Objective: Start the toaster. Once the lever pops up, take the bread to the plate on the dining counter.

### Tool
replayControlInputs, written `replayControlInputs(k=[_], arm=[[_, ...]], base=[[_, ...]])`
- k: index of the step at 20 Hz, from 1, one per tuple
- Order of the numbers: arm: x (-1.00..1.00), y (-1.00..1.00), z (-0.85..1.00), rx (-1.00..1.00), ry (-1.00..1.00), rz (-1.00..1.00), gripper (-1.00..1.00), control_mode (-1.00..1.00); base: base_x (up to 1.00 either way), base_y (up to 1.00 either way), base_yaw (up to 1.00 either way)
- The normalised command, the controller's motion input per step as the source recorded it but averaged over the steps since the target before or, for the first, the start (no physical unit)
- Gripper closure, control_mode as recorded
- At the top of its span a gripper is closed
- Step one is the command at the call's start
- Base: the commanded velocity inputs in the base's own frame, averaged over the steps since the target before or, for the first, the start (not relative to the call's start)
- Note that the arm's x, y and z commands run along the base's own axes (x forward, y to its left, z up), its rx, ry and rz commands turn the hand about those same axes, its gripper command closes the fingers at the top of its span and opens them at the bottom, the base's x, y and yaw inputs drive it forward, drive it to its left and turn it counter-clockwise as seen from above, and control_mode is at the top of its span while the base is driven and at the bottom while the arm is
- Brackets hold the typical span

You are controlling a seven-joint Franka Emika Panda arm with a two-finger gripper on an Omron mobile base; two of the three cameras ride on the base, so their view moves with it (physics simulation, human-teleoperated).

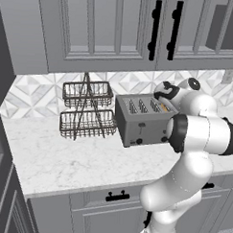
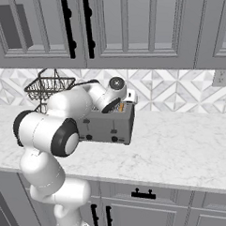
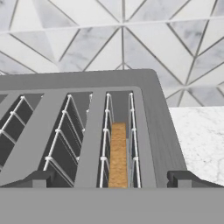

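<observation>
The bread sits on edge in the toaster's rightmost slot, sunk between white wire guides, only its tan, grainy top edge showing. It is probably light, fairly stiff once toasted, and crumbly, so a gentle pinch across its thin faces at the top edge looks the best hold; how much stands proud of the slot is hard to tell. The toaster is boxy grey metal with small black knobs on its front, standing on the marble surface just right of a black wire rack. The pincer hovers over that slot, its tips spread wide, straddling the bread and holding nothing.
</observation>
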Motion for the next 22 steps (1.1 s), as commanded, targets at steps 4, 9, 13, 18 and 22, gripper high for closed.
replayControlInputs(k=[4,9,13,18,22], arm=[[0.0,0.0,0.0,0.0,0.0,0.0,-1.0,-1.0],[0.0,0.0,0.0,0.0,0.0,0.0,-1.0,-1.0],[0.0,0.0,0.0,0.0,0.0,0.0,-1.0,-1.0],[0.0,0.0,0.0,0.0,0.0,0.0,-1.0,-1.0],[0.0,0.0,0.0,0.0,0.0,0.0,-1.0,-1.0]], base=[[0.0,0.0,0.0],[0.0,0.0,0.0],[0.0,0.0,0.0],[0.0,0.0,0.0],[0.0,0.0,0.0]])
